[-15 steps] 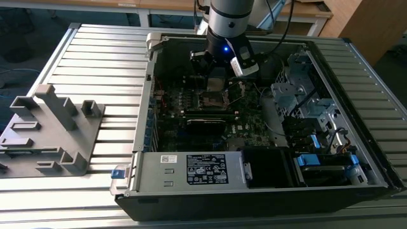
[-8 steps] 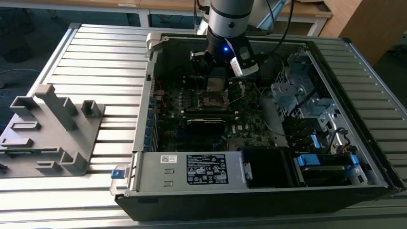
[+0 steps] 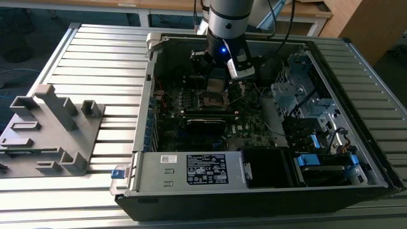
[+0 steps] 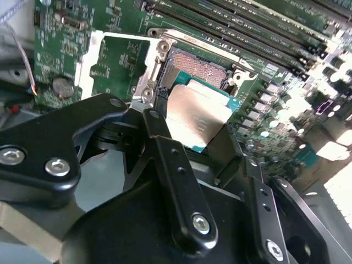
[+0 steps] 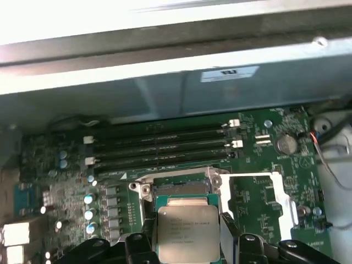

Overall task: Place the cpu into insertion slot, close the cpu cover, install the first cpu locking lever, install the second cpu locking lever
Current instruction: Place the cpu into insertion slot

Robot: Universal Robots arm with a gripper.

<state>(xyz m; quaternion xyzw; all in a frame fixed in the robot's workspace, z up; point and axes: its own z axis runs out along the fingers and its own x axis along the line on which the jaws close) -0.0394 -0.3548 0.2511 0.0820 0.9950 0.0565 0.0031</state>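
Note:
My gripper [image 4: 195, 127] is shut on the cpu [image 4: 199, 113], a flat square chip with a dull silver top and green edges, pinched between two black fingers [image 4: 159, 135]. In the first wrist view the cpu [image 5: 187, 231] hangs tilted just short of the insertion slot [image 5: 181, 188], a dark square socket with a metal rim. The same slot [image 4: 201, 69] lies beyond the chip in the second wrist view. The cpu cover [image 4: 126, 36], a silver frame with a window, lies swung open beside the slot. In the exterior view the gripper [image 3: 216, 80] hovers inside the open computer case above the slot [image 3: 213, 99].
Long black memory slots [image 5: 165, 146] run along the far side of the socket. The case wall [image 5: 176, 88] rises behind them. A power supply box [image 3: 184, 169] and drive bays [image 3: 299, 95] crowd the case. A grey fixture [image 3: 47, 129] stands on the slatted table at the exterior view's left.

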